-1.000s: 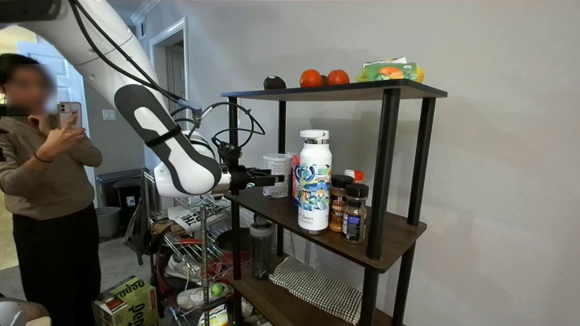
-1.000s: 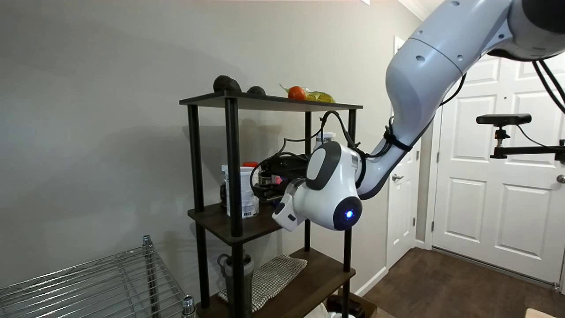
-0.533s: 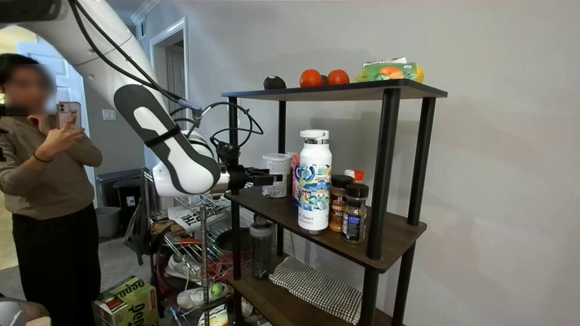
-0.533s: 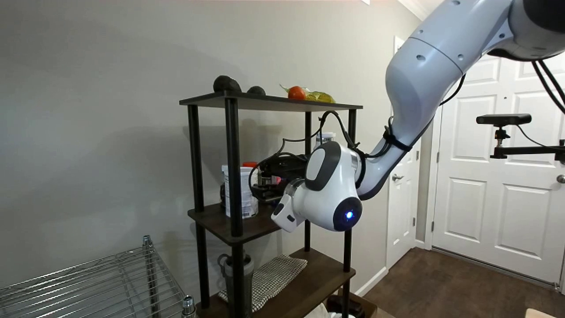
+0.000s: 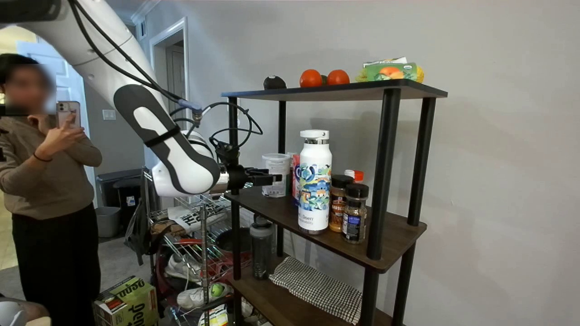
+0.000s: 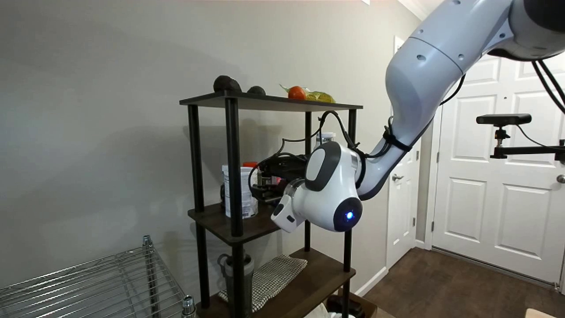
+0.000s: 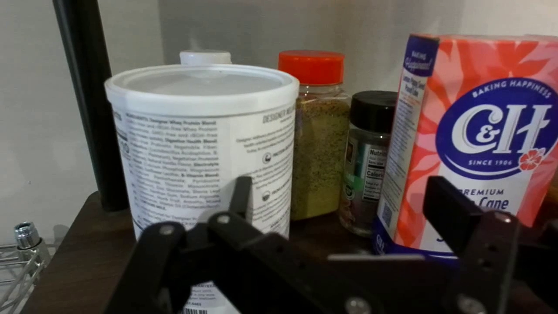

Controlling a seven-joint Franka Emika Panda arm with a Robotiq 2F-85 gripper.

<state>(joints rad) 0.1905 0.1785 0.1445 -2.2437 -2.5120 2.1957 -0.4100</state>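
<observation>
My gripper (image 7: 342,192) is open, with nothing held between its fingers. It reaches in over the middle shelf; it shows in both exterior views (image 5: 275,178) (image 6: 270,192). In the wrist view its left finger overlaps a white lidded tub (image 7: 205,152), touching or very close. The tub also shows in both exterior views (image 5: 274,158) (image 6: 248,194). The right finger is in front of a pink and blue C&H box (image 7: 492,126). Between and behind stand a red-capped seasoning jar (image 7: 320,148) and a black-capped spice jar (image 7: 368,161).
A white patterned bottle (image 5: 314,181) and black-capped jars (image 5: 355,213) stand on the middle shelf. Black posts (image 5: 383,176) (image 6: 234,168) hold the top shelf (image 5: 335,92) bearing tomatoes. Below are a dark bottle (image 5: 261,246) and checked cloth (image 5: 319,287). A wire rack (image 6: 97,282) stands beside.
My gripper has shifted slightly left in both exterior views, and the white tub appears to have shifted slightly the same way. The other items look unmoved.
</observation>
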